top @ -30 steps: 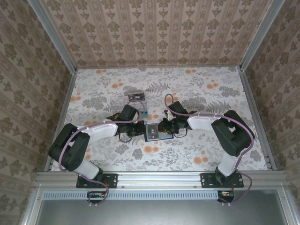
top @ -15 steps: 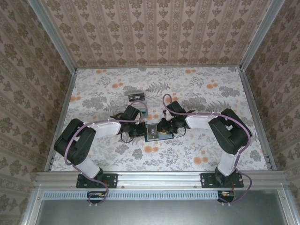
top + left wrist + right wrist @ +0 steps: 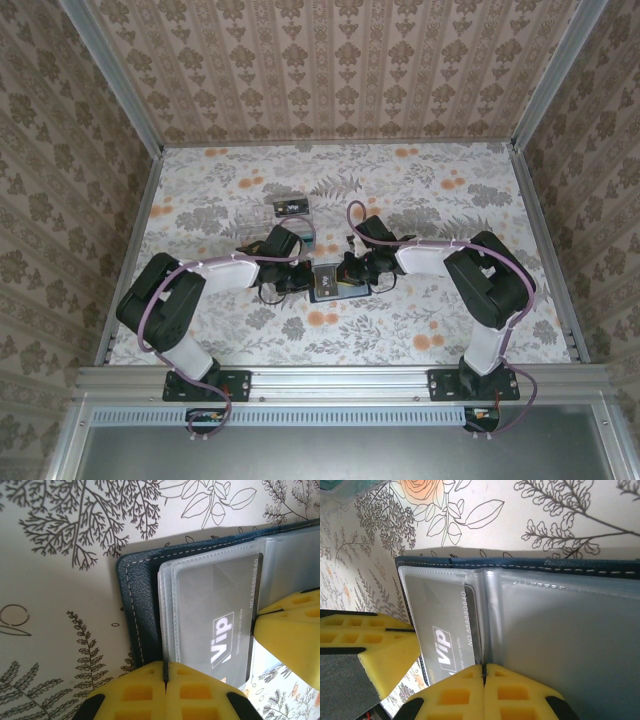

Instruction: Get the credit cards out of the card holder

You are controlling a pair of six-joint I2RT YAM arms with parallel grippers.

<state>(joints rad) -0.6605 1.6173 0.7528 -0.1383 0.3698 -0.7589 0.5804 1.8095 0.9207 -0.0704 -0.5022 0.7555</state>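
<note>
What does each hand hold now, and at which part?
The card holder: the left hand appears to pinch the edge of its clear sleeve, the right hand the fold between sleeves.

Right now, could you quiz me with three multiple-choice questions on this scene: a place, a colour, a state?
1. Where is the card holder? A. between the left fingers and right fingers B. against the far wall C. in the right corner
2. What colour are those fingers? A. red B. yellow C. green
3. The card holder is: A. folded shut B. lying open C. standing on edge
Answers: A, the top view shows it between both arms' tips; B, both wrist views show yellow; B, its clear sleeves and the grey Vip card are exposed.
</note>
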